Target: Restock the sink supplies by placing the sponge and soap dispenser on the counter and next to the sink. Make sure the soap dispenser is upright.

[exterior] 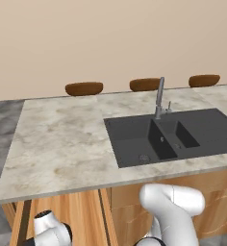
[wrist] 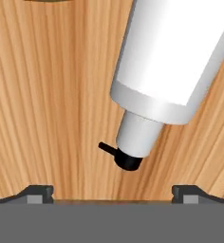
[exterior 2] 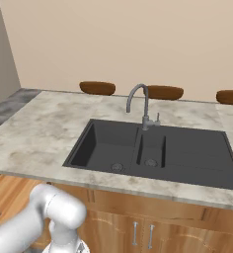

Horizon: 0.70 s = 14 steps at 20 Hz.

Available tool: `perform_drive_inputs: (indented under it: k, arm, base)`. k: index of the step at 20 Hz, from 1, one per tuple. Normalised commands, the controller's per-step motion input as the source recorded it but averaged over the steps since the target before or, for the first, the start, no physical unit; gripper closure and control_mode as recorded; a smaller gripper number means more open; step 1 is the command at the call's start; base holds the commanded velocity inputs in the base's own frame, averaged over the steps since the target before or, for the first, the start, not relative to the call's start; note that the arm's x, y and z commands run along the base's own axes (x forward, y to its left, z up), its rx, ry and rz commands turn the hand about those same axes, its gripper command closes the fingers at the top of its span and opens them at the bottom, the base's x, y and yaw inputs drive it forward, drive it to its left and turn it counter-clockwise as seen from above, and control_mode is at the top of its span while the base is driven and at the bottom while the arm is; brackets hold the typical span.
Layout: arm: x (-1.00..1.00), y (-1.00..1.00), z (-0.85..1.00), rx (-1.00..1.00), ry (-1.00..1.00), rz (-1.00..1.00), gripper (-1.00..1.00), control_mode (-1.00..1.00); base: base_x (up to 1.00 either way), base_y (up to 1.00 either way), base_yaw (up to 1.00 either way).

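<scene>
One soap dispenser (wrist: pixel 173 61): hand view, lying flat on a light wooden surface (wrist: pixel 52 95) with lengthwise grain; white-grey cylinder body running from upper right down to a narrower neck, dark pump nozzle at the low end, spout pointing left. Not upright.
One gripper (wrist: pixel 113 193): two dark finger tips at the bottom of the hand view, set wide apart, nothing between them; nozzle of the dispenser sits just above the gap, not touching either tip.
One counter (exterior: pixel 57 139): beige-grey marble-pattern slab over light wooden cabinets; seen in both base views.
One sink (exterior: pixel 134 139): dark grey, set into the counter on its right part in the left base view.
Two basins: one larger, one smaller beside it, plus a flat drainboard section on the far right.
Two drains: round, one per basin, both clear in the right base view (exterior 2: pixel 117 167).
One faucet (exterior 2: pixel 139 105): grey metal, curved spout, standing behind the divider between basins; small lever just beside its base.
Three stools (exterior: pixel 84 88): brown rounded seats along the far edge of the counter, well apart from each other.
Two cabinet handles (exterior 2: pixel 134 233): thin metal, vertical, on doors under the sink, right base view.
One dark-olive edge (wrist: pixel 47 1): top of hand view, too cropped to identify.
One arm (exterior: pixel 175 211): white, low in front of the cabinets, bent downward below counter level.
</scene>
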Motion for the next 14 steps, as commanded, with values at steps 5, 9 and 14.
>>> perform_drive_inputs:
  k: [5,9,14]
  arm:
    - [1.0,-0.01,0.0,-0.02,0.0,0.0,-1.0,-1.0]
    - [0.43,0.12,-0.08,-0.04,0.0,0.0,-1.0,-1.0]
    - [0.0,0.17,-0.28,-0.03,0.0,0.0,-1.0,-1.0]
  base:
    - [0.0,0.0,0.0]
    - [0.0,0.0,0.0]
    - [0.0,0.0,0.0]
